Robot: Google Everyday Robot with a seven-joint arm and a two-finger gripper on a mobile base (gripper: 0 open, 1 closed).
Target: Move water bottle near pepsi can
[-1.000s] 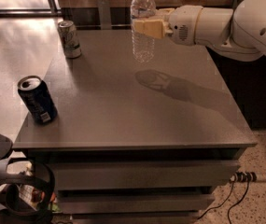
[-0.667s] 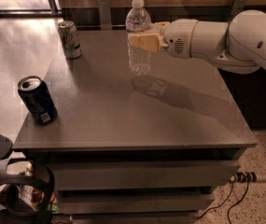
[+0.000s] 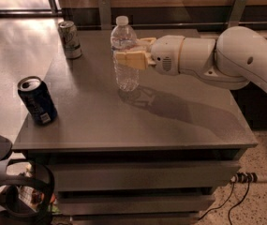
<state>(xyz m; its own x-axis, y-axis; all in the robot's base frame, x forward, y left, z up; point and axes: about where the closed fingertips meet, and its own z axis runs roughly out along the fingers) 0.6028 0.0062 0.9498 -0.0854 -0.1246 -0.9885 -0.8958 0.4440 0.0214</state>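
Observation:
The water bottle point(image 3: 125, 55) is clear plastic with a white cap and stands upright over the middle of the grey table point(image 3: 137, 121), its base at or just above the surface. My gripper point(image 3: 129, 56) reaches in from the right and is shut on the bottle's middle, with tan fingers point(image 3: 132, 60) on either side. The pepsi can point(image 3: 37, 100) is dark navy with a silver top. It stands upright near the table's front left corner, well to the left of the bottle and nearer the front.
A pale silver-green can point(image 3: 70, 39) stands at the table's back left. The white arm point(image 3: 217, 60) stretches across the right half of the table. Drawers sit below the tabletop. A power strip and cables point(image 3: 245, 178) lie on the floor at right.
My gripper has carried the bottle leftward and toward the front, and lower, closer to the table and to the pepsi can. Both cans stayed put.

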